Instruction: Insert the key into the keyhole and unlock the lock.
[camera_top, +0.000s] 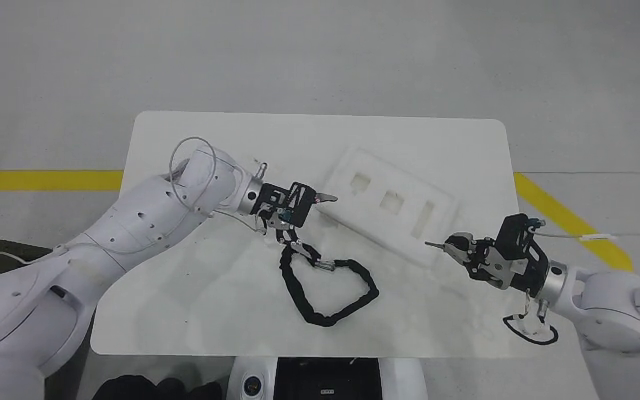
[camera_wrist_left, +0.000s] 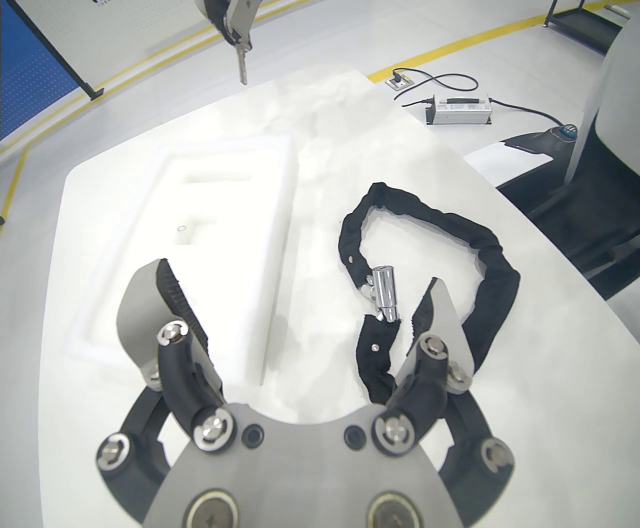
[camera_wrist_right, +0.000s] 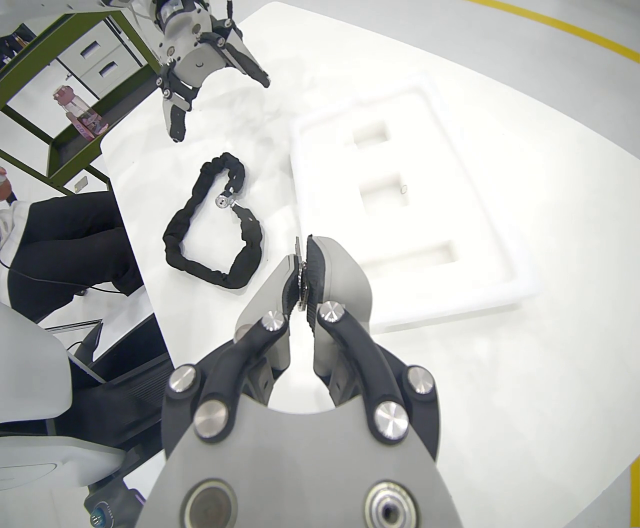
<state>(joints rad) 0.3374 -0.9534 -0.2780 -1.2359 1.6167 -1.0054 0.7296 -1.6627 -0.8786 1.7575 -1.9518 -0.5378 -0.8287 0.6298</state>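
Found the right gripper (camera_wrist_right: 302, 265) nearest, clenched on the head of the key (camera_wrist_right: 298, 248), well apart from the lock and out beyond the foam tray (camera_wrist_right: 505, 280). Saw the blade held roughly level, long axis running from the fingertips toward the table's middle, tip aimed across the tray at the chain lock (camera_top: 330, 290). Farther on, noted the lock cylinder (camera_wrist_left: 385, 295) lying flat on the table (camera_top: 200, 290) where the chain's ends meet, long axis along the tabletop, round end seemingly turned toward the key. Beyond that, spotted the left gripper (camera_wrist_left: 296, 274) released, jaws wide, poised above that end of the chain. Judged the step in hand as steadying the cylinder: best gripped across its body, clear of the keyhole end, then key axis lined up with cylinder axis before any push, since a tilted entry would likely jam
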